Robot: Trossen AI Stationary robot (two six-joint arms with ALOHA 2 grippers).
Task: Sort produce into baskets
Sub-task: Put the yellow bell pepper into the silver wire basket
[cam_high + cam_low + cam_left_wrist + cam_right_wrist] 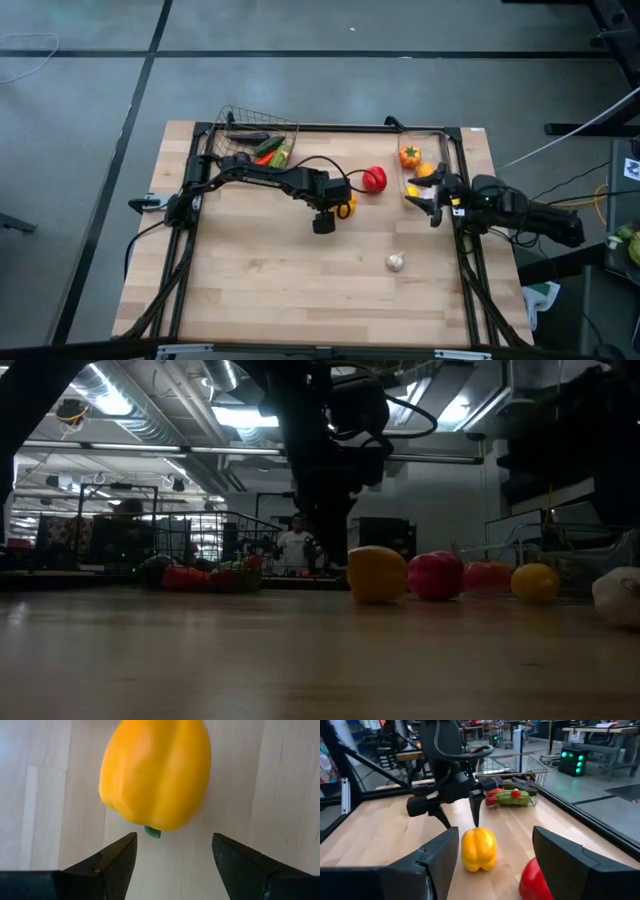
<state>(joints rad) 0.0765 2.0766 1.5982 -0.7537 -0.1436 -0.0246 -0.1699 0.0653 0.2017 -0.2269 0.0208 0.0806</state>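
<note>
A yellow toy pepper (346, 207) lies on its side on the wooden table near the middle. My left gripper (174, 840) points steeply down just short of the pepper's stem end (152, 832), open, fingers apart from it. A red fruit (375, 179) and a white garlic bulb (396, 262) rest on the table. The wire basket (232, 118) at the far left holds green, red and purple vegetables. The clear bin (452, 136) at the far right holds orange and yellow pieces. My right gripper (431, 206) is level beside the bin, open and empty.
A black frame (330, 128) runs along the table's far edge, and rails run down both sides. Bare wood (280, 290) spreads across the near half. Beyond the table, a room with benches shows in the low view.
</note>
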